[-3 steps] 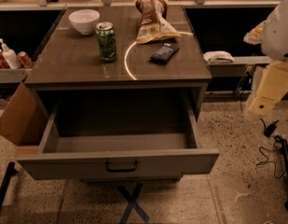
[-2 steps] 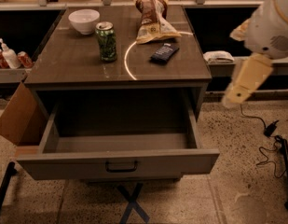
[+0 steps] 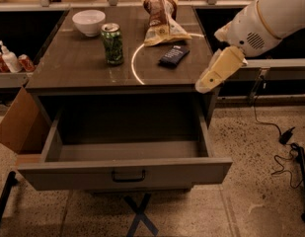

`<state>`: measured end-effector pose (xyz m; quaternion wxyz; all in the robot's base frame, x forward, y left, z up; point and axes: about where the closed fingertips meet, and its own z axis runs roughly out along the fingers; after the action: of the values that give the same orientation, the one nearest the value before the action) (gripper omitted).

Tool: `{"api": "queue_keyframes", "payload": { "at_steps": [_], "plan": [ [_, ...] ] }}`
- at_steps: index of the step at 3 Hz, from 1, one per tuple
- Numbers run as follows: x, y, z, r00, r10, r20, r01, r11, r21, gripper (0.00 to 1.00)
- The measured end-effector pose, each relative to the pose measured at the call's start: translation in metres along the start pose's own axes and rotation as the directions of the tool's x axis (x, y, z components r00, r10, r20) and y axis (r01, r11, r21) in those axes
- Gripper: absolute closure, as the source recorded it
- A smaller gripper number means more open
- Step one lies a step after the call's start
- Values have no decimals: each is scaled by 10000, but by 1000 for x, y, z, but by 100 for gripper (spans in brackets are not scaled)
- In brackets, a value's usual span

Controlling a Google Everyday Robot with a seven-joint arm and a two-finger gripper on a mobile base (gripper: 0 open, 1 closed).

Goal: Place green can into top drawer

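The green can (image 3: 113, 44) stands upright on the left half of the brown table top (image 3: 78, 68), in front of a white bowl. The top drawer (image 3: 68, 174) under the table is pulled wide open and looks empty inside, with its dark bar handle (image 3: 128, 176) at the centre of the front panel. My gripper (image 3: 205, 84) hangs from the white arm (image 3: 260, 23) at the table's front right corner, above the drawer's right side. It is well to the right of the can and holds nothing.
A white bowl (image 3: 89, 21), a chip bag (image 3: 163, 20) and a dark flat object (image 3: 173, 56) lie on the table. A cardboard box (image 3: 16, 125) leans at the left. Red cans (image 3: 26, 62) and a white bottle (image 3: 10, 58) stand on the left shelf. Cables (image 3: 285, 137) trail on the floor at the right.
My arm has swung in from the far right toward the table, and the gripper now sits at the table's front right corner. The can and the drawer have not moved.
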<state>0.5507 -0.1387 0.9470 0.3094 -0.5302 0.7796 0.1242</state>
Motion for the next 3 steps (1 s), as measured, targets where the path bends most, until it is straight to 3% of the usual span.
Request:
{"api": "queue_keyframes", "payload": {
  "at_steps": [1, 2, 3],
  "plan": [
    [0, 0, 0, 10000, 0, 0, 0, 10000, 0, 0],
    [-17, -3, 26, 9986, 21, 530, -11, 9998, -176, 0],
    [-47, -8, 73, 9921, -16, 1253, 92, 9982, -600, 0]
  ]
}}
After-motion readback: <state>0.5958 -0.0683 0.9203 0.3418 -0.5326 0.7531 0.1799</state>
